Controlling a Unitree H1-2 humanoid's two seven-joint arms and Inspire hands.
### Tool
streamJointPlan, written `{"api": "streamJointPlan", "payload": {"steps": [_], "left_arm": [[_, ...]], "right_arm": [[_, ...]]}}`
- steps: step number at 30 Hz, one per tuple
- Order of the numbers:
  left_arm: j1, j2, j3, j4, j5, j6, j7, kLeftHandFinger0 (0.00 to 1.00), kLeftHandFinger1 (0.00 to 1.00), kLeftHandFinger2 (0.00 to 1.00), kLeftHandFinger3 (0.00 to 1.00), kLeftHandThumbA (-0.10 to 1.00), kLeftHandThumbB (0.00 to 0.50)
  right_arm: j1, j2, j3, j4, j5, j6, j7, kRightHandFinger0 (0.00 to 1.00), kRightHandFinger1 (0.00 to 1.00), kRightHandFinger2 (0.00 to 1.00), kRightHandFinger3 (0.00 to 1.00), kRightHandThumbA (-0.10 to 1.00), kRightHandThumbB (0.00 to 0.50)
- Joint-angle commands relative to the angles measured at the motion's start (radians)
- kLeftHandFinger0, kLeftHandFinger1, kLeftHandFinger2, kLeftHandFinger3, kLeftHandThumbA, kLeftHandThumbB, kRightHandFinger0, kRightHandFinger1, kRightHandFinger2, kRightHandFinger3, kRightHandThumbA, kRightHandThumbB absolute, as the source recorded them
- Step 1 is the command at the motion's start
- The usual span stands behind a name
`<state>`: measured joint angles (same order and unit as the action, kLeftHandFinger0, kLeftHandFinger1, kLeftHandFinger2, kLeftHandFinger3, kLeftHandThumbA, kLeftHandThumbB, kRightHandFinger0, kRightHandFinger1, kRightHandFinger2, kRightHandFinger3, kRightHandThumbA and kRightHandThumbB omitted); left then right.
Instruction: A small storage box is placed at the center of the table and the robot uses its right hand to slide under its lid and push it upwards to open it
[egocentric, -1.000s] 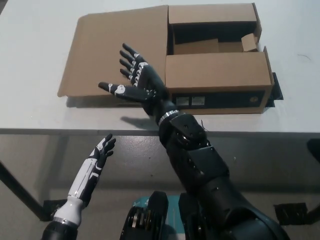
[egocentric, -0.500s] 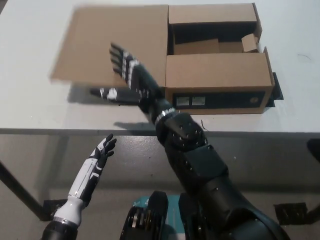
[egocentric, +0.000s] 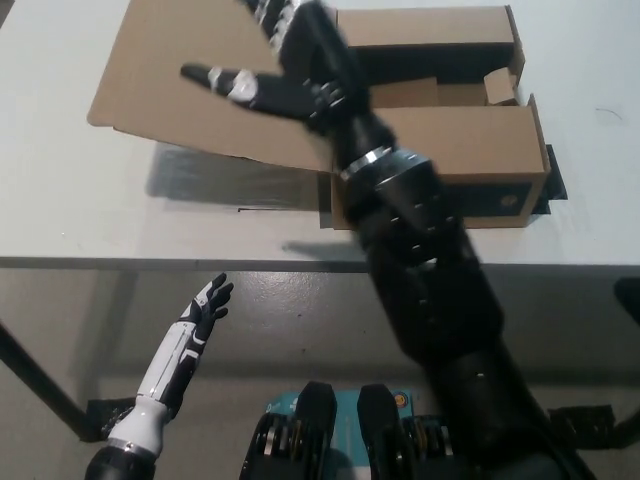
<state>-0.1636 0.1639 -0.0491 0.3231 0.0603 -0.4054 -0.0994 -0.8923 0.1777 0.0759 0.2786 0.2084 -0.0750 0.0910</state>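
Note:
A brown cardboard storage box (egocentric: 470, 150) sits on the white table (egocentric: 80, 220). Its large lid flap (egocentric: 190, 90) on the left is raised off the table, casting a shadow beneath. My black right hand (egocentric: 285, 70) is open, fingers spread, held above the lid near the box's left edge; its fingertips run out of the top of the frame. The box's inside (egocentric: 430, 80) shows dark, with smaller flaps at the right. My white left hand (egocentric: 200, 315) rests open below the table's front edge at lower left.
The table's front edge (egocentric: 150, 263) runs across the middle of the view. A black object (egocentric: 553, 185) pokes out at the box's right side. Dark floor lies below the table.
My right hand has swept up and away from me, while the lid, already off the table, has risen to a steeper tilt. The left hand has stayed put.

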Motion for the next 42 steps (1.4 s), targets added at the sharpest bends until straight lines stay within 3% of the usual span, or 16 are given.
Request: {"api": "streamJointPlan", "payload": {"steps": [1, 6, 8, 14, 19, 20, 22, 23, 25, 29, 31, 34, 36, 38, 40, 42], "left_arm": [[-0.02, 0.006, -0.005, -0.01, -0.005, -0.022, -0.013, 1.0, 1.0, 1.0, 1.0, 1.0, 0.5], [-0.005, 0.006, -0.008, -0.022, -0.007, -0.019, -0.018, 1.0, 1.0, 1.0, 1.0, 1.0, 0.5], [0.002, 0.002, -0.01, -0.019, -0.017, -0.026, -0.023, 1.0, 1.0, 1.0, 1.0, 1.0, 0.5], [0.015, 0.001, -0.007, -0.021, -0.025, -0.023, -0.024, 1.0, 1.0, 1.0, 1.0, 1.0, 0.5], [0.008, 0.0, -0.006, -0.003, -0.029, -0.034, -0.026, 1.0, 1.0, 1.0, 1.0, 1.0, 0.5], [0.008, -0.001, -0.006, -0.001, -0.028, -0.037, -0.025, 1.0, 1.0, 1.0, 1.0, 1.0, 0.5], [0.013, -0.005, -0.006, -0.01, -0.029, -0.027, -0.023, 1.0, 1.0, 1.0, 1.0, 1.0, 0.5], [0.011, -0.003, -0.006, -0.007, -0.026, -0.03, -0.023, 1.0, 1.0, 1.0, 1.0, 1.0, 0.5], [0.009, 0.002, -0.005, -0.002, -0.025, -0.035, -0.024, 1.0, 1.0, 1.0, 1.0, 1.0, 0.5], [0.008, 0.004, -0.003, -0.004, -0.005, -0.034, -0.01, 1.0, 1.0, 1.0, 1.0, 1.0, 0.5], [0.009, 0.004, -0.002, -0.004, -0.006, -0.037, -0.009, 1.0, 1.0, 1.0, 1.0, 1.0, 0.5], [0.005, 0.003, 0.002, 0.002, -0.011, -0.039, -0.008, 1.0, 1.0, 1.0, 1.0, 1.0, 0.5], [-0.001, 0.007, 0.002, 0.011, -0.008, -0.048, -0.009, 1.0, 1.0, 1.0, 1.0, 1.0, 0.5], [-0.005, 0.009, 0.004, 0.018, -0.006, -0.057, -0.005, 1.0, 1.0, 1.0, 1.0, 1.0, 0.5], [-0.004, 0.014, 0.005, 0.015, -0.003, -0.06, -0.006, 1.0, 1.0, 1.0, 1.0, 1.0, 0.5], [-0.002, 0.014, 0.003, 0.014, -0.007, -0.064, -0.01, 1.0, 1.0, 1.0, 1.0, 1.0, 0.5]], "right_arm": [[-0.171, -0.162, -0.142, -0.8, 0.336, 0.261, -0.085, 1.0, 1.0, 1.0, 1.0, 1.0, 0.367], [-0.025, -0.362, -0.226, -1.012, 0.335, 0.238, -0.093, 1.0, 1.0, 1.0, 1.0, 1.0, 0.373], [0.11, -0.459, -0.278, -1.095, 0.274, 0.154, -0.05, 1.0, 1.0, 1.0, 1.0, 1.0, 0.411], [0.392, -0.536, -0.329, -1.196, 0.182, -0.014, 0.005, 1.0, 1.0, 1.0, 1.0, 1.0, 0.413], [0.627, -0.544, -0.35, -1.229, 0.084, -0.136, 0.015, 1.0, 1.0, 1.0, 1.0, 1.0, 0.417], [0.661, -0.549, -0.352, -1.229, 0.068, -0.145, 0.016, 1.0, 1.0, 1.0, 1.0, 1.0, 0.443], [0.747, -0.544, -0.348, -1.229, 0.055, -0.178, 0.021, 1.0, 1.0, 1.0, 1.0, 1.0, 0.328], [0.772, -0.546, -0.35, -1.229, 0.068, -0.176, 0.027, 1.0, 1.0, 1.0, 1.0, 1.0, 0.312], [0.81, -0.504, -0.342, -1.212, 0.06, -0.17, 0.028, 1.0, 1.0, 1.0, 1.0, 1.0, 0.348], [0.884, -0.459, -0.277, -0.998, 0.049, -0.316, 0.083, 1.0, 1.0, 1.0, 1.0, 1.0, 0.382], [0.92, -0.419, -0.245, -0.949, 0.011, -0.278, 0.068, 1.0, 1.0, 1.0, 1.0, 1.0, 0.425], [0.964, -0.4, -0.191, -0.838, 0.031, -0.292, 0.096, 1.0, 1.0, 1.0, 1.0, 1.0, 0.368], [0.982, -0.364, -0.174, -0.776, -0.016, -0.295, 0.075, 1.0, 1.0, 1.0, 1.0, 1.0, 0.376], [1.008, -0.315, -0.154, -0.694, -0.065, -0.312, 0.05, 1.0, 1.0, 1.0, 1.0, 1.0, 0.342], [1.019, -0.282, -0.139, -0.617, -0.077, -0.328, 0.04, 1.0, 1.0, 1.0, 1.0, 1.0, 0.367], [1.023, -0.268, -0.142, -0.531, -0.098, -0.366, 0.034, 1.0, 1.0, 1.0, 1.0, 1.0, 0.325]]}}
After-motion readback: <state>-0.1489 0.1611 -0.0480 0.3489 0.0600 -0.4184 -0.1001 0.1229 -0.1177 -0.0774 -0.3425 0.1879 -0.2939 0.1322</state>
